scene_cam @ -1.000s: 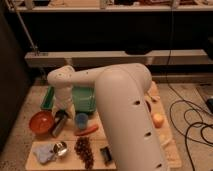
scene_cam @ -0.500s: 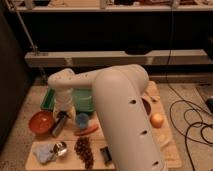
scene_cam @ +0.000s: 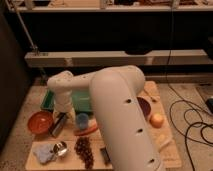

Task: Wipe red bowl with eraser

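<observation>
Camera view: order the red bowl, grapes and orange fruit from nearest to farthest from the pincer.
The pincer hangs low on the left of the view.
1. red bowl: right beside it, further left.
2. grapes: front centre.
3. orange fruit: far right, past the arm.

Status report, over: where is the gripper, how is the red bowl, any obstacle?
Gripper low, close beside red bowl. Bowl upright. Blue cup stands just past the gripper.

I can read no text, label or number on anything here. My gripper (scene_cam: 62,116) hangs just beside the red bowl (scene_cam: 39,121).
</observation>
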